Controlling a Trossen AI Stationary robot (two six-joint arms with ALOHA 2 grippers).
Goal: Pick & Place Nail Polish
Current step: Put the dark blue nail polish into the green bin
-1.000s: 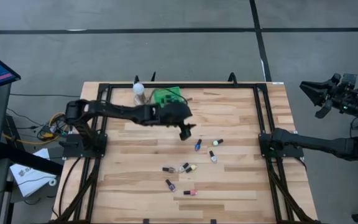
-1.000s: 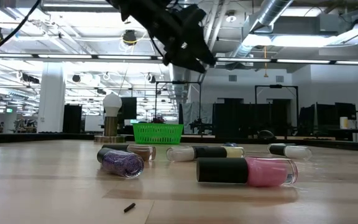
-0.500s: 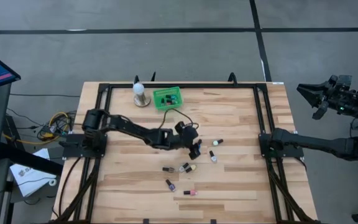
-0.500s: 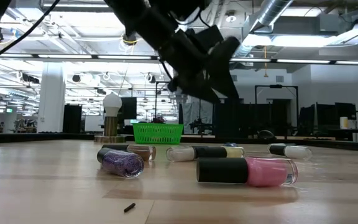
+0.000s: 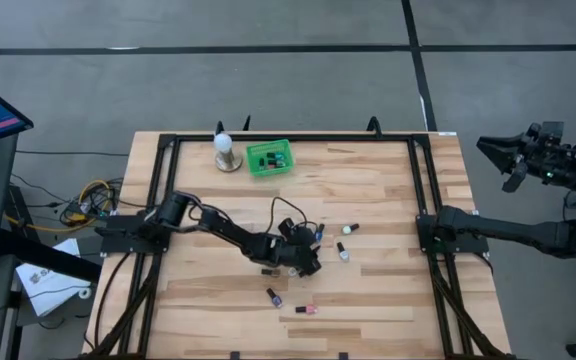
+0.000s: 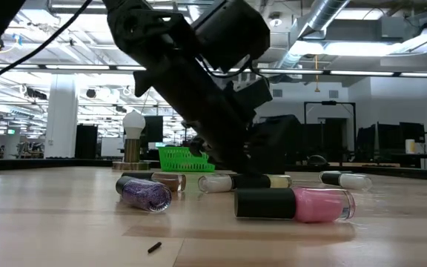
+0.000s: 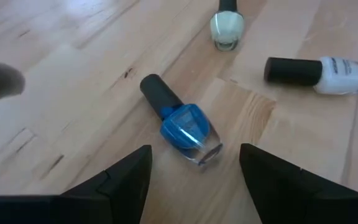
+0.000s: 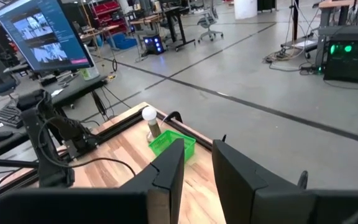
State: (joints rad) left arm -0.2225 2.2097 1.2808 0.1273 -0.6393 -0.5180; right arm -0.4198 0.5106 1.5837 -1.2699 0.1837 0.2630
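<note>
High view: the wooden surface (image 5: 388,190) carries a green basket (image 5: 269,157) at the far edge, beside a white bulb-shaped thing (image 5: 225,150), and loose nail polish bottles in the middle and near part. Your left gripper (image 5: 306,258) is low over that cluster. The right gripper (image 5: 513,160) waits off the surface's right edge, its fingers (image 8: 166,168) a little apart with nothing between them.

Left wrist view: the left fingers (image 7: 126,177) stand well apart, straddling a blue bottle (image 7: 185,127) that lies on its side, dark cap pointing away from the gripper. Nothing is clamped yet. A white bottle (image 7: 331,71) and a cream bottle (image 7: 227,26) lie just beyond it.

Handling, as a judgement: the bottle looks like glass, so rigid, light and slick, and since it's lying down it will likely roll or squirt out if you pinch off-centre. Take it across the flat sides of the blue body, near the middle, not on the round cap. Squeeze gently; it's small and breakable.

Low view: a pink bottle (image 6: 295,204) and a purple glitter bottle (image 6: 143,193) lie nearest the camera, well clear of your approach.
</note>
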